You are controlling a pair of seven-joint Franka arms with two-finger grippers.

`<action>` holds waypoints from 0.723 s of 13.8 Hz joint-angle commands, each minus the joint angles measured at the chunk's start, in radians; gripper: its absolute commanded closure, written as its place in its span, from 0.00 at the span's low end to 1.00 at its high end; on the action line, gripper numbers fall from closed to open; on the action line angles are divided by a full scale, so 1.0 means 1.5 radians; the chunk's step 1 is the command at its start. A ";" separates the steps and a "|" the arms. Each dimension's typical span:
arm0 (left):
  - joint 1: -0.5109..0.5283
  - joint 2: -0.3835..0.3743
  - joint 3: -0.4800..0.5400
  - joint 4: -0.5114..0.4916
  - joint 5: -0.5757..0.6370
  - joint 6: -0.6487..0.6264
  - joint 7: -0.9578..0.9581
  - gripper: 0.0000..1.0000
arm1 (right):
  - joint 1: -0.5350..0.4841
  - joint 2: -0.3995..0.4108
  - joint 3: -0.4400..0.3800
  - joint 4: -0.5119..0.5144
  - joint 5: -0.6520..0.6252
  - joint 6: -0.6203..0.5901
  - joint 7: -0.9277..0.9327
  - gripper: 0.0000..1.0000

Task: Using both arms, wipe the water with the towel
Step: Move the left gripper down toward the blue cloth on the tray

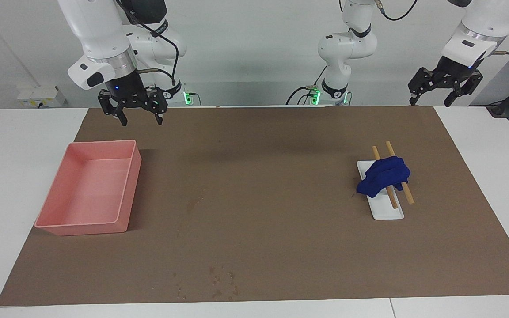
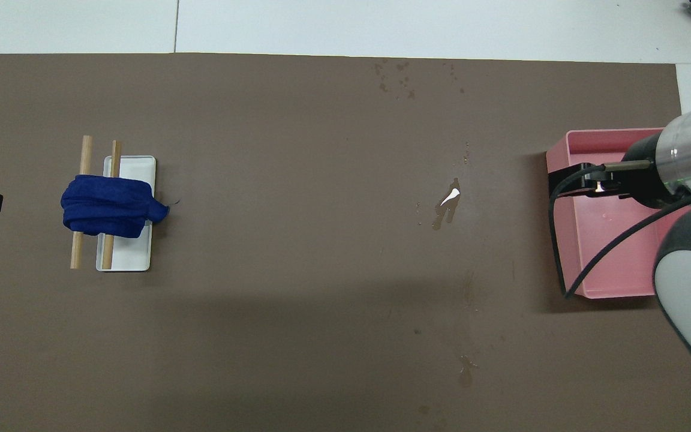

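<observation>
A: Towel (image 1: 383, 176) first. Where does it lie from each tool?

B: Bunched over two wooden sticks (image 1: 407, 191) on a small white tray (image 1: 386, 210), at the left arm's end of the desk (image 1: 480, 185). The left tool (image 1: 444, 88) hangs up in the air over the mat's edge at that same end, fingers apart and empty, so the cloth sits below it and a little toward the desk's middle.

A: And the water (image 2: 449, 198)?

B: A thin glossy streak on the brown mat (image 1: 281, 229), between the towel and the pink tray (image 1: 66, 201), closer to the tray.

A: The right tool (image 1: 139, 112)?

B: Spread wide, empty, up over the mat beside the pink tray's corner, well apart from the towel. I'd judge the left arm the one to fetch.
</observation>
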 commanded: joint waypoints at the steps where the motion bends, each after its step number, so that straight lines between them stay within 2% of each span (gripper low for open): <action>1: -0.008 -0.007 0.004 -0.016 0.012 0.018 -0.008 0.00 | -0.010 -0.016 0.003 -0.017 0.012 0.008 -0.014 0.00; 2: -0.006 -0.015 0.004 -0.039 0.012 0.052 -0.009 0.00 | -0.010 -0.016 0.003 -0.017 0.012 0.008 -0.014 0.00; 4: 0.001 -0.050 0.006 -0.151 0.012 0.191 -0.012 0.00 | -0.010 -0.016 0.003 -0.017 0.012 0.008 -0.014 0.00; 5: 0.002 -0.053 0.006 -0.197 0.013 0.255 -0.020 0.00 | -0.010 -0.016 0.003 -0.017 0.012 0.008 -0.014 0.00; 7: 0.002 -0.021 0.007 -0.231 0.025 0.335 -0.059 0.00 | -0.010 -0.016 0.003 -0.017 0.012 0.008 -0.014 0.00; 10: -0.018 0.013 0.004 -0.290 0.118 0.425 -0.211 0.00 | -0.010 -0.016 0.003 -0.017 0.012 0.008 -0.014 0.00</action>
